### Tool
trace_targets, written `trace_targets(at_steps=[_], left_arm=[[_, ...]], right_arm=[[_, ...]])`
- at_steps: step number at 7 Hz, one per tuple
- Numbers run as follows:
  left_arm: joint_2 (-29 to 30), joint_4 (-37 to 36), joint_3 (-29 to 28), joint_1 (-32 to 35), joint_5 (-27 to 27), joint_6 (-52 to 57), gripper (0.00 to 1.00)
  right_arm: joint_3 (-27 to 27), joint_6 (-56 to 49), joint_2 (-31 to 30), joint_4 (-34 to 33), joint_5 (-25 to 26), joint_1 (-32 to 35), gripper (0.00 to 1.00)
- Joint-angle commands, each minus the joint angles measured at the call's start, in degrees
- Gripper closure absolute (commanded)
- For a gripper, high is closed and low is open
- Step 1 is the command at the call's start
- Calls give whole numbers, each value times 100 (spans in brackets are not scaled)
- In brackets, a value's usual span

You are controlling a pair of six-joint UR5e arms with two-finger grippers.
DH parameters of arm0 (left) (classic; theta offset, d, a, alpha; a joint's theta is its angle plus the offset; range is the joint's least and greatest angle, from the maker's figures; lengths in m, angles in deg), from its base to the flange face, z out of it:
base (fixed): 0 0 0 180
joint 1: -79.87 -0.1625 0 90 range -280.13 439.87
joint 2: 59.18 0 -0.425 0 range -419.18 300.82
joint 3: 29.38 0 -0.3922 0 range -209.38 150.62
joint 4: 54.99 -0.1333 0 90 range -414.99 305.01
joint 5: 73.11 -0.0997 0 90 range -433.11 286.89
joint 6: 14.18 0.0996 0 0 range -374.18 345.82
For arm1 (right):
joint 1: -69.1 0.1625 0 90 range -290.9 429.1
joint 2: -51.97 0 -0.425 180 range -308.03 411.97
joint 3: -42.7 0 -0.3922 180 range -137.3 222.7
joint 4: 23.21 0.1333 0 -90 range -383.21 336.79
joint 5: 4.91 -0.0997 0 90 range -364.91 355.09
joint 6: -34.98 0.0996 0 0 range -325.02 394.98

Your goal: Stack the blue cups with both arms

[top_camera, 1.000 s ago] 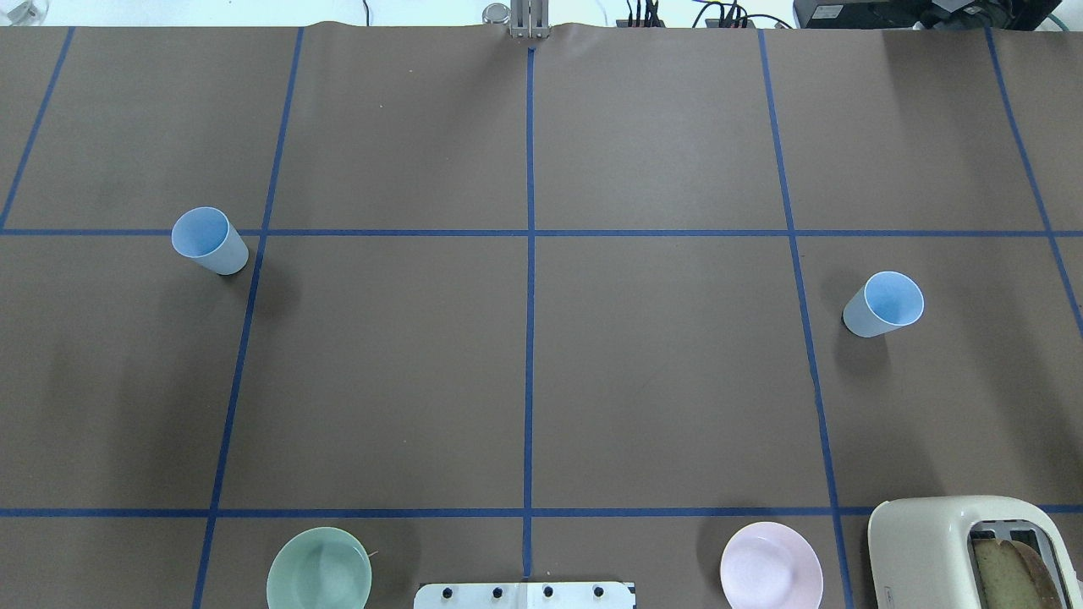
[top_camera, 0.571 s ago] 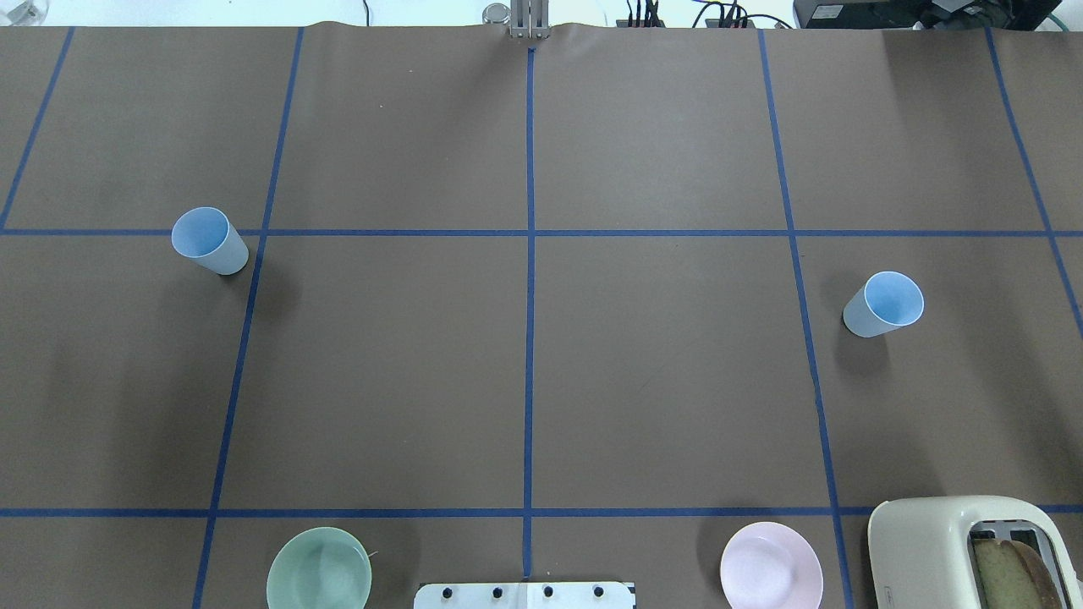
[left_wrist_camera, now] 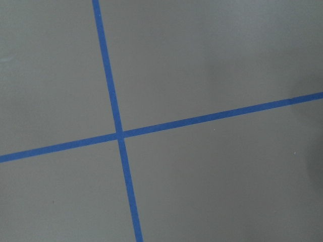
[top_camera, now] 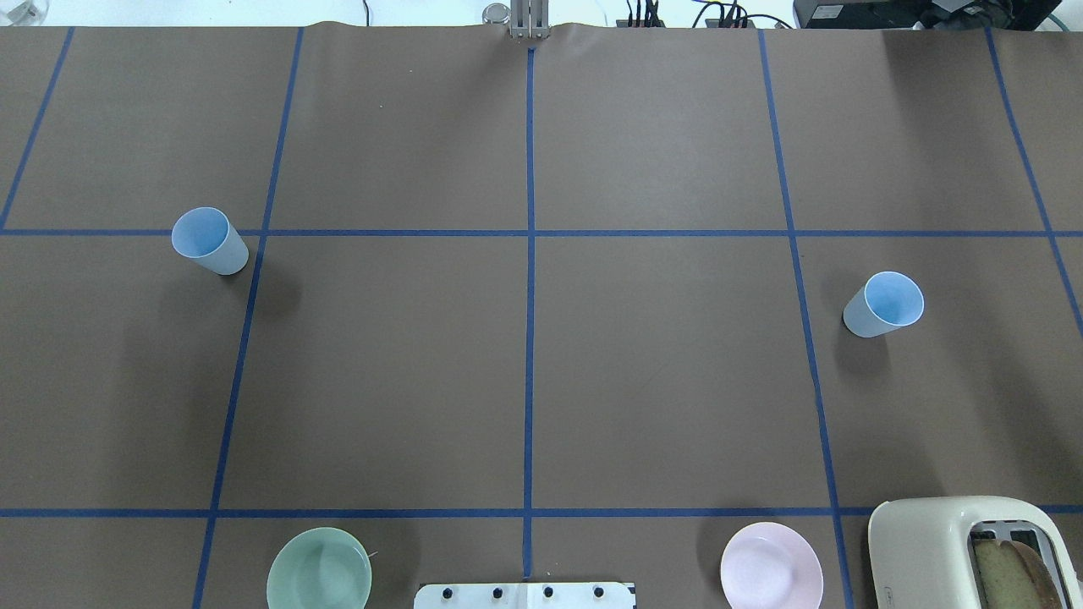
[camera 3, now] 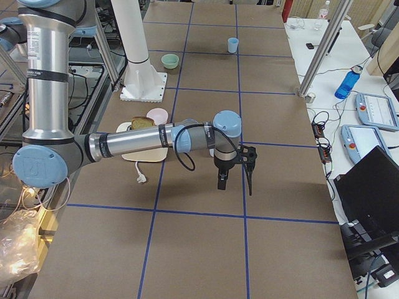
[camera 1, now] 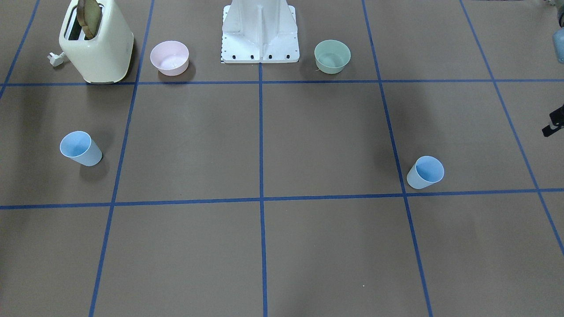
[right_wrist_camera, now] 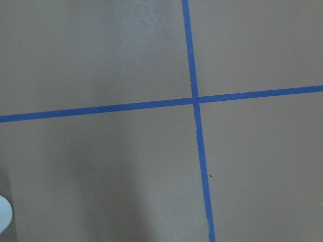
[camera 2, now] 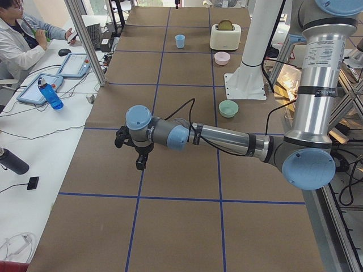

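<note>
Two pale blue cups stand upright and far apart on the brown table. One cup (top_camera: 210, 241) is on the left half, also seen in the front view (camera 1: 425, 172). The other cup (top_camera: 882, 304) is on the right half, also in the front view (camera 1: 80, 148). Neither arm shows in the overhead view. My left gripper (camera 2: 129, 153) hangs over the table's left end, and only a black tip (camera 1: 553, 123) shows in the front view. My right gripper (camera 3: 235, 187) hangs over the right end. The right one is open, but I cannot tell whether the left one is. Both wrist views show bare table and blue tape, and the right one also shows the edge of a pale object.
A green bowl (top_camera: 319, 575) and a pink bowl (top_camera: 771, 565) sit either side of the white base (top_camera: 525, 595). A cream toaster (top_camera: 973, 550) with bread stands at the near right. Blue tape lines grid the table. An operator (camera 2: 22, 39) sits past the far long side.
</note>
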Motion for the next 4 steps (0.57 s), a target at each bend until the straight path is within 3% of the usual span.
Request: trace_targets(at_steps=[1,2,3,4], left_arm=[[299,68,82,-636,15,-921,1],[483,69,65,-988,-11,-1368,1],[667,69,12,-1226,-63,-1660,2],[704,69,3,-1341,-116,-1697,2]], right_arm=[[1,176,236,682,-139,-272,0],[-33,167,219,957,-148,-481,0],[10,141,201,1656,0,-936,0],[28,167,192,2002,375,-1262,0]])
